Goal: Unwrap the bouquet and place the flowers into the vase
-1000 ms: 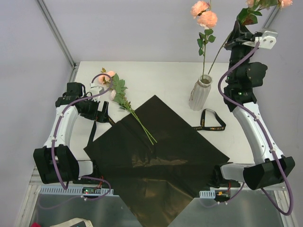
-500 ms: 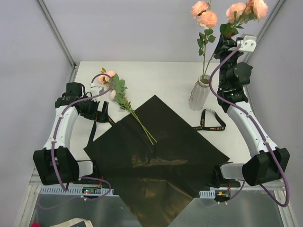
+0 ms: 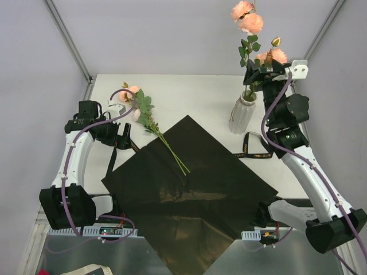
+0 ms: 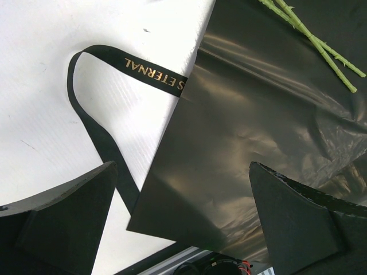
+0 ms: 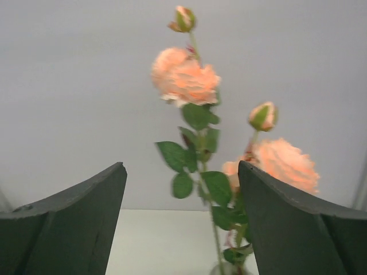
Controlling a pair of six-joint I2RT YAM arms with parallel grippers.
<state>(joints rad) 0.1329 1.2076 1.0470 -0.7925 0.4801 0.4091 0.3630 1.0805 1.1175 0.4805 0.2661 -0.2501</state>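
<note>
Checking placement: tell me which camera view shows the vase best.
Top external: the whole white ribbed vase shows, flowers standing in it. Right wrist shows those flowers, and of the vase at most a sliver at the bottom edge. Left wrist shows none of it.

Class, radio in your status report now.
Left gripper open over black sheet. Right gripper open above vase, flowers standing in it. More flowers lying across sheet. No obstruction seen.

Top camera overlooks whole table (image 3: 189, 91); left wrist close above black sheet (image 4: 258, 143); right wrist level, facing flowers (image 5: 189, 80).
</note>
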